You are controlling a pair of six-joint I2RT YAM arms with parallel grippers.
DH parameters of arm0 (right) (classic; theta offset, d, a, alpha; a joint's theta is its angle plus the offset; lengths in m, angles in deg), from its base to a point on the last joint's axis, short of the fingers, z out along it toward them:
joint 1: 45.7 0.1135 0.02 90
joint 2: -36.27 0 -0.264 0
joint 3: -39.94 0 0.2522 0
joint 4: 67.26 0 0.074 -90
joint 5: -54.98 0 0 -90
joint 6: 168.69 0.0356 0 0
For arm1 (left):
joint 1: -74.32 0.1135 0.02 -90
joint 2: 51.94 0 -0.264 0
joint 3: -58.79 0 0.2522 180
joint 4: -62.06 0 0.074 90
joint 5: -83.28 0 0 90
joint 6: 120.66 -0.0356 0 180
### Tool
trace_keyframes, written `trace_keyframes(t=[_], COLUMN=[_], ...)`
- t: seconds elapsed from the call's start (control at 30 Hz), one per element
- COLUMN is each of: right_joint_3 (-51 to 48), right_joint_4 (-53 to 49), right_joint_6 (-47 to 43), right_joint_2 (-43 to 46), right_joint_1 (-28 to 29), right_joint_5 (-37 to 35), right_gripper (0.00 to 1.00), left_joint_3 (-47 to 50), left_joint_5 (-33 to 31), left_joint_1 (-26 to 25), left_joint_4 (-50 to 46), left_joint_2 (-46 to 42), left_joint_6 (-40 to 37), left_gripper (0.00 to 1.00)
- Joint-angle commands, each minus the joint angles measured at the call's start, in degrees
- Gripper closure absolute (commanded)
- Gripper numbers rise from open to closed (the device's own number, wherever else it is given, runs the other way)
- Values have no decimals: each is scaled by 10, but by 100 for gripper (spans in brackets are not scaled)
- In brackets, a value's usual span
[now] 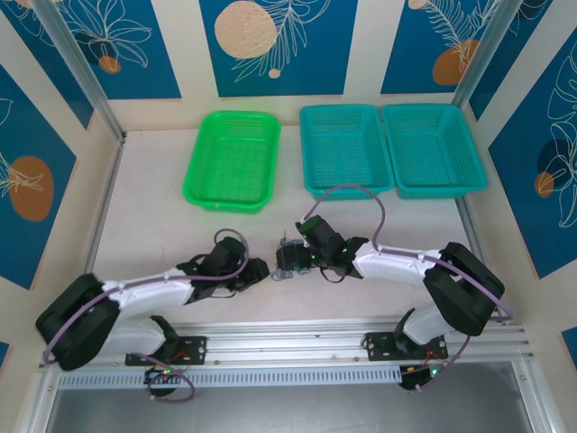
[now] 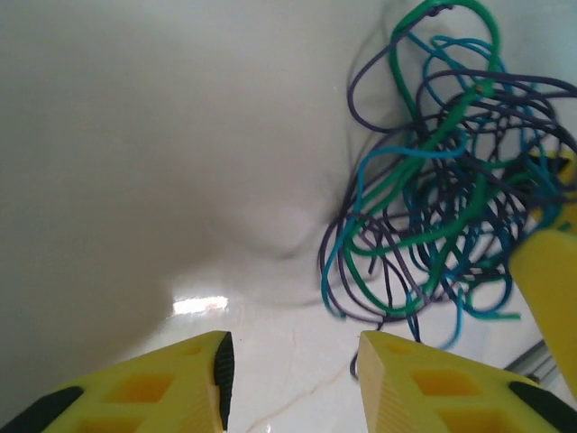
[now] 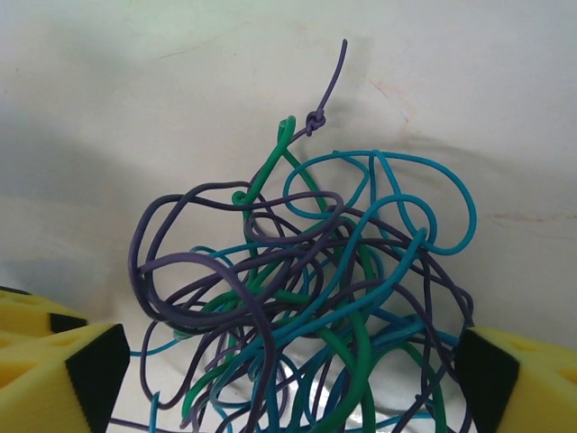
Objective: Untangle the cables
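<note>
Showing the top external view: two arms reach inward from the near edge of the white table, and their tips nearly meet at mid-table. The cables, a small dark tangle, lie on the tabletop under the right gripper's fingers; jaw spacing is too small to read here. At the far side stand a green basket and, to its right, two teal baskets set side by side, all well apart from the tangle.

Left wrist view: the left gripper has its yellow fingers parted, with only bare table in the gap. The cables lie ahead and to the right, clear of both fingers, as looped strands of green, teal-blue and dark purple. A yellow finger of the right gripper stands at the right edge, against the tangle.

Right wrist view: the right gripper stands wide apart, its black-padded fingers at either lower corner. The cables sit between them, heaped on the table; neither pad visibly presses on a strand. One purple strand rises above the heap to a free end, with a small knot beside a green tip.
</note>
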Motion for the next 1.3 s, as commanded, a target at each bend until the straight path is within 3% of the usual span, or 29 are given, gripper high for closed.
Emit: trace_keyframes(t=[0.0, 0.23, 0.47, 0.53, 0.7, 0.77, 0.9, 0.97, 1.1, 1.27], right_joint_3=[15, 20, 27, 32, 23, 2, -77, -114, -123, -116], right_joint_4=[14, 14, 17, 9, -38, -60, -54, -50, -81, -44], right_joint_6=[15, 12, 32, 39, 68, 84, 123, 134, 121, 78], right_joint_2=[-6, -9, -35, -47, -42, -6, 100, 155, 205, 207], right_joint_1=[6, 7, 9, 10, -2, -34, -148, -219, -282, -287], right_joint_5=[-13, -3, -10, -24, -128, -154, -122, -97, -82, 10], right_gripper=[9, 14, 16, 25, 61, 75, 80, 80, 77, 86], left_joint_3=[1, -17, -5, -6, 20, 25, 10, 2, -13, 13], left_joint_5=[-22, -33, -35, -41, -88, -117, -175, -166, -120, -81], left_joint_1=[-12, -14, -14, -14, 0, 28, 113, 178, 258, 266], left_joint_4=[101, 94, 99, 90, 48, -38, -243, -312, -369, -299], left_joint_2=[36, 67, 78, 69, -20, -106, -293, -368, -404, -364], left_joint_6=[66, 54, 65, 59, 40, 12, -67, -108, -157, -188], left_gripper=[60, 65, 92, 100, 100, 100, 100, 100, 100, 100])
